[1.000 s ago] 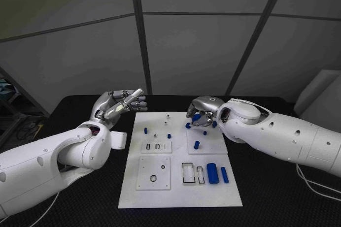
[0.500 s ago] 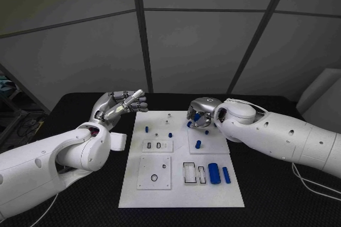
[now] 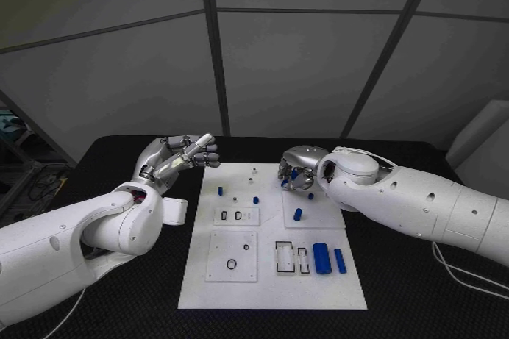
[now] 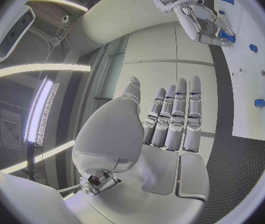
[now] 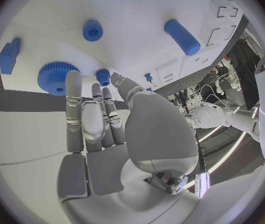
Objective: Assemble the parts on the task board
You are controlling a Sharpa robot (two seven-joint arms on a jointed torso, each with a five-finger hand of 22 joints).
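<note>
The task board (image 3: 271, 295) lies in the middle of the table (image 3: 424, 280). The left hand (image 3: 180, 155) hangs beside the board's far left corner, off the board. The right hand (image 3: 299, 170) is over the far right part of the board. Near the board's right edge, toward the near side, two parts (image 3: 321, 257) lie side by side, just right of two slots (image 3: 282, 257).
</note>
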